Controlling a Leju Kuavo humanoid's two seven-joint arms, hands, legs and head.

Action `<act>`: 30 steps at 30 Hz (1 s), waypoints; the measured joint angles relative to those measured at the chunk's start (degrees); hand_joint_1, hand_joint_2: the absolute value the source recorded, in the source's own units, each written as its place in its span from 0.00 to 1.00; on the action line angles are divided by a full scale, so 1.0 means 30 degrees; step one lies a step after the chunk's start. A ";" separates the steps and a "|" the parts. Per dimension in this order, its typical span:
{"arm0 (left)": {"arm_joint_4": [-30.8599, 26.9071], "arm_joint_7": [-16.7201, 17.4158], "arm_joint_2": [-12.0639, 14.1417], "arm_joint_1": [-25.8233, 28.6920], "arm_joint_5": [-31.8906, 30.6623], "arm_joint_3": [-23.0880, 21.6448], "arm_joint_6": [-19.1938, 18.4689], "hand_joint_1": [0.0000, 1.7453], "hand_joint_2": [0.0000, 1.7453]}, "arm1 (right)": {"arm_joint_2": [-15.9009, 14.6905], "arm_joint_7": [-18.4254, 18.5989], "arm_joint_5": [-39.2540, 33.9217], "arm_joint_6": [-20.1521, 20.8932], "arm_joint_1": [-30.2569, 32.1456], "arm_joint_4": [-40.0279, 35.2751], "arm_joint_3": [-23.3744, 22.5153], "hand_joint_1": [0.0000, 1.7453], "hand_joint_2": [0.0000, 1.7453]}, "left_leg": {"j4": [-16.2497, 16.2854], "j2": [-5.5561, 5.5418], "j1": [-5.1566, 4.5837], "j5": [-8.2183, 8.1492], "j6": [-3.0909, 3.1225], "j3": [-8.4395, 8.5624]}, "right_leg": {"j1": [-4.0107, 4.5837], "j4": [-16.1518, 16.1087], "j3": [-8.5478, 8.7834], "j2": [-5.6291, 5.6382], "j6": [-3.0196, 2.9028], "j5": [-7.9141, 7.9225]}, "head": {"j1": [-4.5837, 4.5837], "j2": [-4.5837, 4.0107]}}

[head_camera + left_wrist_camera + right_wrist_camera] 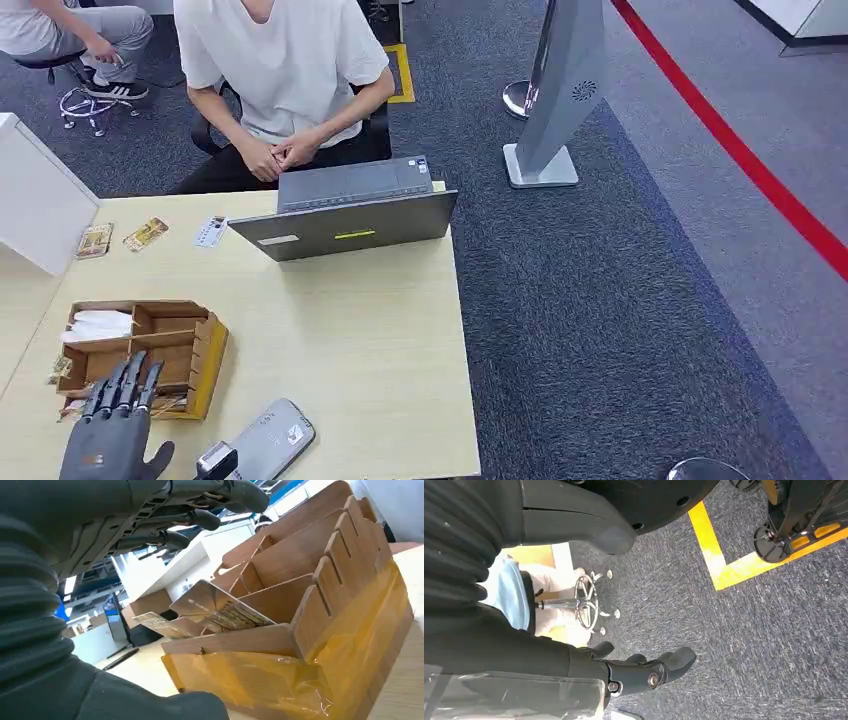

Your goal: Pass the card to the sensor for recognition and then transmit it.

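Organiser point(205, 365) left of sensor point(268, 440) — laptop point(345, 225) behind both

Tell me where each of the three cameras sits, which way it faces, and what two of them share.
Head view: high on the robot, looking forward and down at the table, laptop and a seated person; the left robot hand enters from below.
Left wrist view: behind the left robot hand, fingers spread, facing the wooden organizer and the cards in it.
Right wrist view: on the hanging right arm, facing the carpet; the right robot hand shows, holding nothing.
Shared: head and left wrist views both show the organizer and left robot hand.
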 joint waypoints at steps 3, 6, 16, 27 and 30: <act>0.0088 0.0044 -0.0044 -0.0176 0.0051 0.0255 -0.0139 0.00 1.00 | 0.0000 0.0029 0.0015 0.0000 0.0000 0.0000 0.0000 0.00 1.00 | 0.0000 -0.0001 0.0000 0.0001 0.0000 0.0000 | 0.0000 0.0000 0.0001 0.0000 0.0000 0.0000 | -0.0007 0.0000; 0.0219 0.0014 -0.0109 -0.0275 0.0058 0.0415 -0.0175 1.00 1.00 | 0.0000 0.0029 0.0015 0.0000 0.0000 0.0000 0.0007 0.00 1.00 | 0.0000 0.0000 0.0000 0.0001 0.0000 0.0001 | 0.0000 0.0000 0.0002 0.0000 0.0000 0.0000 | 0.0000 0.0000; 0.0386 -0.0539 -0.0058 -0.0332 0.0976 0.0532 -0.1027 1.00 1.00 | 0.0000 0.0044 -0.0175 -0.0022 0.0001 0.0000 0.0007 0.00 1.00 | 0.0000 0.0001 0.0000 0.0000 0.0000 0.0002 | 0.0000 0.0000 0.0004 -0.0001 0.0000 0.0000 | 0.0000 0.0000; 0.0393 -0.0576 -0.0051 -0.0499 0.1042 0.0532 -0.1034 1.00 1.00 | 0.0000 0.0044 -0.0226 -0.0022 0.0002 0.0000 0.0007 0.00 1.00 | 0.0000 0.0001 0.0000 0.0001 0.0000 0.0006 | 0.0000 0.0000 0.0007 -0.0001 0.0000 0.0001 | -0.0007 0.0000; 0.0430 -0.0583 -0.0051 -0.0529 0.1137 0.0539 -0.1035 1.00 1.00 | 0.0000 0.0044 -0.0226 -0.0029 0.0001 0.0000 0.0007 0.00 1.00 | 0.0000 0.0001 0.0000 0.0001 0.0000 0.0006 | 0.0000 0.0000 0.0006 0.0000 0.0000 0.0000 | 0.0000 0.0000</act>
